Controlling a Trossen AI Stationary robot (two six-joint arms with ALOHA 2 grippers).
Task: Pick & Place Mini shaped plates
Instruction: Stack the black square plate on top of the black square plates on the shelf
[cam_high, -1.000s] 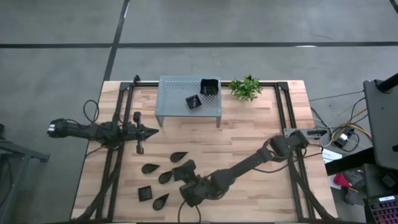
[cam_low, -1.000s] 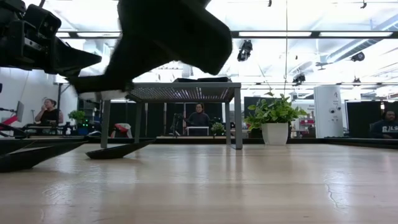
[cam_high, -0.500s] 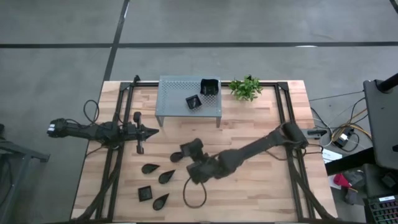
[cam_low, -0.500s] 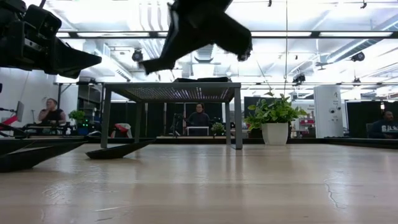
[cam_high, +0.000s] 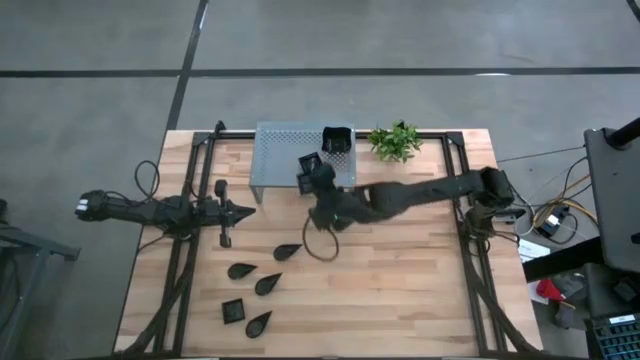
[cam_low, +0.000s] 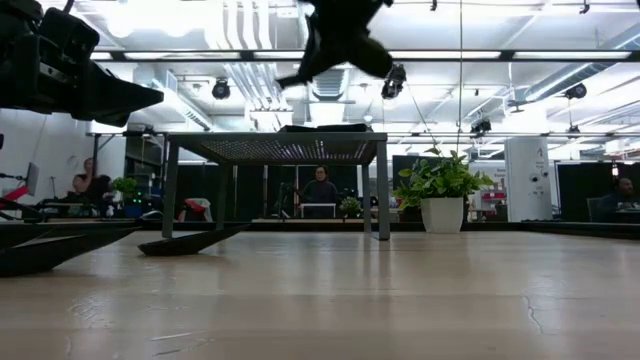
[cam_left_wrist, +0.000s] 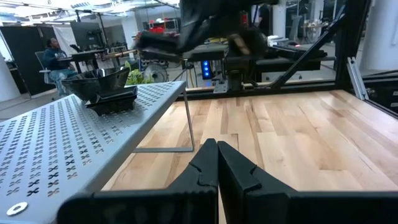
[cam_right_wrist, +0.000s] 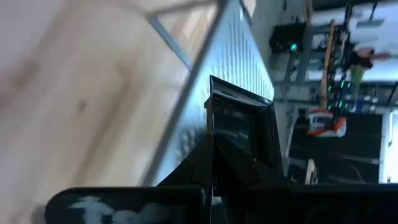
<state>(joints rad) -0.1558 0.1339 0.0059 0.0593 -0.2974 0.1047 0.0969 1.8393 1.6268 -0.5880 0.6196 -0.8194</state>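
Mini shaped plates spread across the wooden table (cam_high: 420, 260): five lying loose at front left, among them a tiny square plate (cam_high: 232, 311) nearest the left, then teardrop plates (cam_high: 241, 270), (cam_high: 258, 323), (cam_high: 267, 284) and (cam_high: 288, 251). Farther left, parked over the table's left frame, left gripper (cam_high: 248, 211), fingers pressed together on nothing, pointing toward the middle. At the back, toward centre, grey perforated shelf (cam_high: 280, 152) carrying a small square plate (cam_high: 308, 163) and, at its back right corner, a stack of larger square plates (cam_high: 337, 140). Just in front of the shelf's right half, held in the air, right gripper (cam_high: 315, 180), fingers clamped edge-on onto a black square plate (cam_right_wrist: 239, 127), seen close through the right wrist camera with the shelf's perforated top behind it. From table height, the same gripper hanging above the shelf (cam_low: 340, 45). To the shelf's right, at the table's back edge, small green plant (cam_high: 394, 141) in a white pot. Beyond the table, seated people in the workshop.
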